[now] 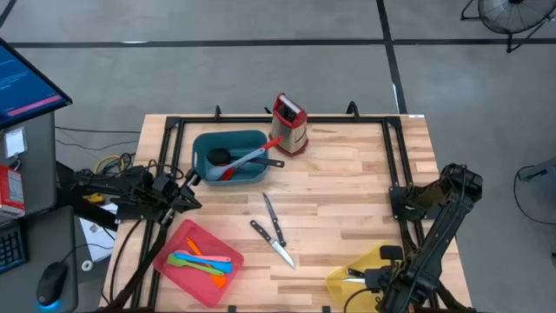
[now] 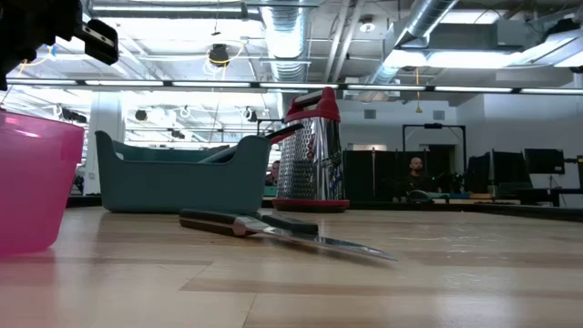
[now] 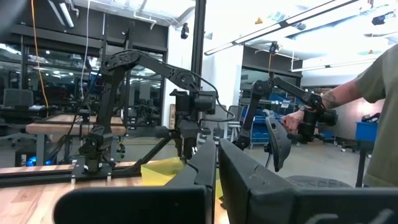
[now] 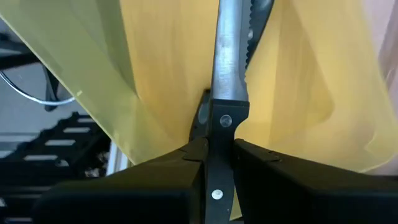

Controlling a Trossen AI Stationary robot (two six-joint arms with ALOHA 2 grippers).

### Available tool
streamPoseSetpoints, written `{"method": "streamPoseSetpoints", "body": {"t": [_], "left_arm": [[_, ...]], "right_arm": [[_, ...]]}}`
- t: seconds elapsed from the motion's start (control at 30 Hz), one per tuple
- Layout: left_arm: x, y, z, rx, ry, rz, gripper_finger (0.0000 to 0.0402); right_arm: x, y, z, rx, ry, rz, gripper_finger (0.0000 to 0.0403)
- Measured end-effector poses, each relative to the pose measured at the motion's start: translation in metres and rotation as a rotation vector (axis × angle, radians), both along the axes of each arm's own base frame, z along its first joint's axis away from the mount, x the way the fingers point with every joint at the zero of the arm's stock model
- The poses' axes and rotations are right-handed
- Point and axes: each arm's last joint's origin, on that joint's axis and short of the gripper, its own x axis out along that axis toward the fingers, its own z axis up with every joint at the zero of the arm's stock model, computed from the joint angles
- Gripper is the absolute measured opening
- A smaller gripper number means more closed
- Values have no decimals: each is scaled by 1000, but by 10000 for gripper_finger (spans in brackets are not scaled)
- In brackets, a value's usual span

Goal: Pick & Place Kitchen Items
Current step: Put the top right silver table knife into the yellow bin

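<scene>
My right gripper (image 4: 216,163) is shut on a black-handled steel knife (image 4: 229,56) over the yellow tray (image 1: 360,265) at the table's near right corner. Two more black-handled knives (image 1: 274,230) lie flat on the wood near the middle. The teal tray (image 1: 248,139) holds the black ladle (image 1: 217,157), a red spoon (image 1: 233,169) and a grey-blue spoon (image 1: 254,155). Small plastic utensils (image 1: 201,262) lie in the red tray (image 1: 178,239). My left gripper (image 1: 189,184) hovers shut at the left edge, between the teal and red trays. My right gripper pinches the knife's black riveted handle (image 4: 216,140) between its two fingers (image 4: 186,155). The knife lies along the fingers, and its serrated blade (image 4: 231,43) points away from the gripper into the yellow tray. Whether the tip touches the tray, I cannot tell.
The steel box grater with a red top (image 1: 289,124) stands at the far edge, right of the teal tray. Black frame rails (image 1: 393,156) run along the table's left, far and right sides. Bare wood lies between the knives and the right rail. A person stands beyond the table.
</scene>
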Motion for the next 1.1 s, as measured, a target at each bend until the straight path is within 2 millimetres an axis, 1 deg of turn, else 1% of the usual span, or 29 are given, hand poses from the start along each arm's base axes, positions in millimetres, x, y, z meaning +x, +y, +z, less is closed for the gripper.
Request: {"method": "streamPoseSetpoints", "body": {"t": [0.17,0.27,0.5,0.67,0.8,0.93,1.0,1.1], "left_arm": [[0,0,0,0,0,0,2],[0,0,0,0,0,0,2],[0,0,0,0,0,0,2],[0,0,0,0,-1,0,2],[0,0,0,0,0,0,2],[0,0,0,0,0,0,2],[0,0,0,0,0,0,2],[0,0,0,0,-1,0,2]], "right_arm": [[-8,2,-4,-6,19,34,35],[-9,5,-8,18,35,76,35],[-3,14,-37,-22,126,122,35],[2,25,-56,4,149,166,35],[3,29,-61,19,156,196,35],[5,27,-61,17,158,190,35],[5,27,-61,17,157,188,44],[7,26,-61,17,157,177,80]]}}
